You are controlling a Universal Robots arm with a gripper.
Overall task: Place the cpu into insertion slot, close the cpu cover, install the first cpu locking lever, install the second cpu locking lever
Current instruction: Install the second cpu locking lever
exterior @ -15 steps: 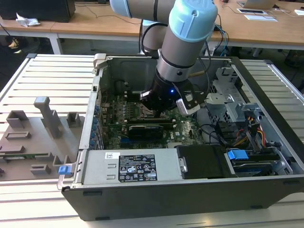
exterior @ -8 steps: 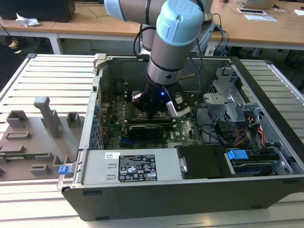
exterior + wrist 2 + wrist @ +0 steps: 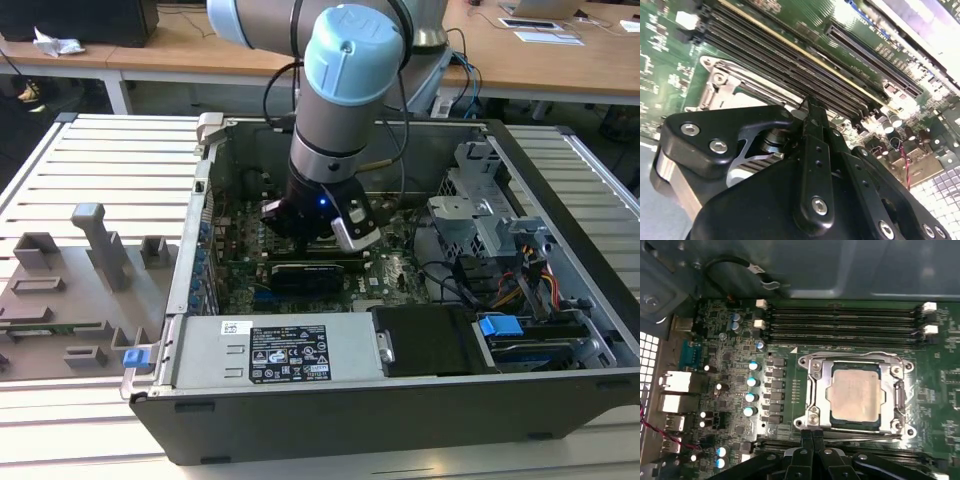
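End effector [image 3: 812, 437], mine, hangs low inside the open computer case [image 3: 400, 400]; in the first wrist view its two black fingertips are pressed together with nothing between them, their tips just beside the near edge of the socket frame. In the second wrist view the end effector's black fingers [image 3: 815, 150] stand over the motherboard next to the long memory slots [image 3: 790, 55].

Arranged by size: the computer case lies on its side on the slatted surface [image 3: 110, 160], with a grey fixture tray [image 3: 70, 290] on the exterior view's left. My arm [image 3: 345, 100] reaches down into the case over the green motherboard [image 3: 725, 390]. A power supply [image 3: 270, 355] sits along the near wall of the case, and a metal drive cage [image 3: 480, 210] stands on the exterior view's right.

On the motherboard, four memory slots [image 3: 840, 322] run parallel above the insertion slot [image 3: 826, 390]. The cpu cover [image 3: 812, 375] lies flat over that slot, framing the cpu [image 3: 856, 394], which rests seated in the socket with its silver-grey top showing through the cut-out. Small capacitors [image 3: 751, 396] stand in a column beside the socket.
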